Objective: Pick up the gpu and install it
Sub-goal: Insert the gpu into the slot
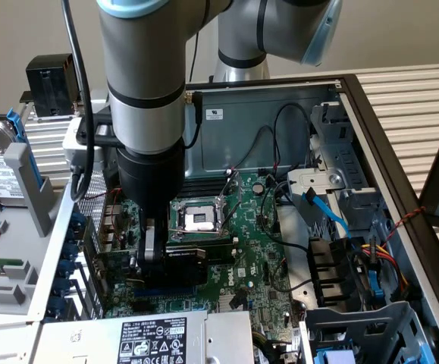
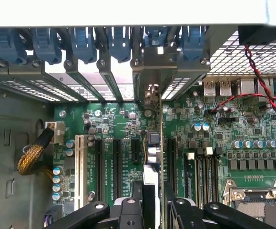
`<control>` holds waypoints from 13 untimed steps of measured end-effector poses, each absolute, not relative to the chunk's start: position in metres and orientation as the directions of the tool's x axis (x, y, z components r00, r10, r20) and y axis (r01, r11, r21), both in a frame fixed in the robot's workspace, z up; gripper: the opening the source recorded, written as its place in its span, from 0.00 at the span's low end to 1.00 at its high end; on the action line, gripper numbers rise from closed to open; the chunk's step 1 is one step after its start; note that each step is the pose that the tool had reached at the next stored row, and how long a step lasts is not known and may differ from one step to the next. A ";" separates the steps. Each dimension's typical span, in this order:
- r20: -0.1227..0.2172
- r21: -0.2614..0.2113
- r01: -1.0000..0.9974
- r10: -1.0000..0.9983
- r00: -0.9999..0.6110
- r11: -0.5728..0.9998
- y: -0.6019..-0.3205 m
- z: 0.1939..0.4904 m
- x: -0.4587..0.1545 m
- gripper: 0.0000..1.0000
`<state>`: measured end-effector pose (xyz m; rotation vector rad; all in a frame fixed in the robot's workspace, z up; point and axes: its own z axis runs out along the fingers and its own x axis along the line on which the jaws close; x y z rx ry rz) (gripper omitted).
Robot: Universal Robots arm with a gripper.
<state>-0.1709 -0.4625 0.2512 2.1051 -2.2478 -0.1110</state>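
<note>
The gpu (image 1: 189, 262), a short card with a black shroud, stands on edge low over the green motherboard (image 1: 261, 258) inside the open computer case. My gripper (image 1: 155, 262) is shut on its upper edge from above. In the wrist view the gpu (image 2: 152, 148) appears edge-on between my gripper's (image 2: 152, 207) black fingers (image 2: 128, 212). It runs along the expansion slots (image 2: 116, 162). Its metal bracket (image 2: 149, 76) meets the case's rear slot openings. I cannot tell whether its connector sits in a slot.
The CPU socket (image 1: 196, 218) lies just behind the card. Blue slot latches (image 2: 85, 43) line the rear wall. A red and black twisted wire (image 2: 261, 81) crosses the board. Blue cables (image 1: 329, 212) and drive bays fill the exterior view's right. The power supply (image 1: 166, 337) sits in front.
</note>
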 end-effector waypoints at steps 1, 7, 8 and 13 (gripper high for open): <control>-0.005 0.093 -0.994 -0.998 -0.066 0.065 -0.462 0.251 -0.171 0.27; -0.005 0.093 -0.994 -0.998 -0.065 0.065 -0.462 0.251 -0.171 0.27; -0.005 0.094 -0.994 -0.998 -0.065 0.064 -0.463 0.251 -0.171 0.27; -0.005 0.094 -0.994 -0.998 -0.058 0.057 -0.463 0.251 -0.171 0.27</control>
